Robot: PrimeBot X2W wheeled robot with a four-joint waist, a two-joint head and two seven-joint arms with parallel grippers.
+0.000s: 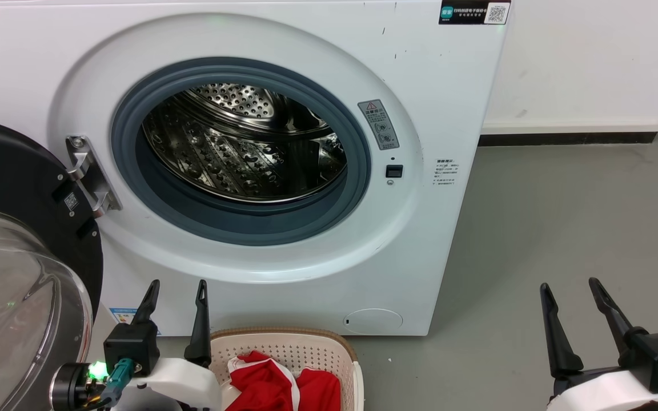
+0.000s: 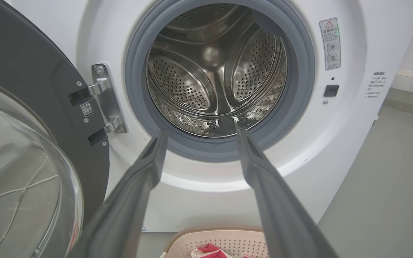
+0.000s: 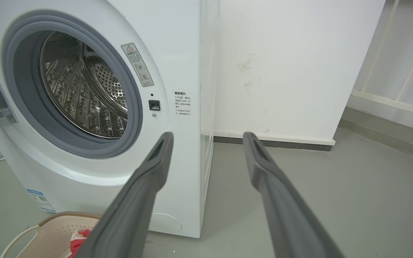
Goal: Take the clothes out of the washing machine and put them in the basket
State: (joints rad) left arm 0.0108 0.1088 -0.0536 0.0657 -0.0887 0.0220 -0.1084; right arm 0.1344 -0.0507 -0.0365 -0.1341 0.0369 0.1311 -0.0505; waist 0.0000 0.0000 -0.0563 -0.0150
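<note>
The white washing machine (image 1: 432,103) stands with its black-framed glass door (image 1: 15,274) swung open to the left, and only bare perforated steel shows in its drum (image 1: 237,142). The red clothes (image 1: 283,385) with white trim lie inside the cream basket (image 1: 306,342) on the floor below the porthole. My left gripper (image 1: 177,288) is open just left of the basket's rim, fingers pointing up at the machine, nothing between them. Over the grey floor at the lower right, my right gripper (image 1: 569,288) is open and holds nothing. The basket (image 2: 228,238) and clothes (image 2: 210,249) show at the left wrist view's bottom edge.
The open door (image 2: 31,143) sits close to my left arm's left side. Grey floor (image 1: 563,228) stretches to the right of the machine up to a white wall with a dark skirting (image 1: 569,138). A white railing (image 3: 389,96) runs along the far right.
</note>
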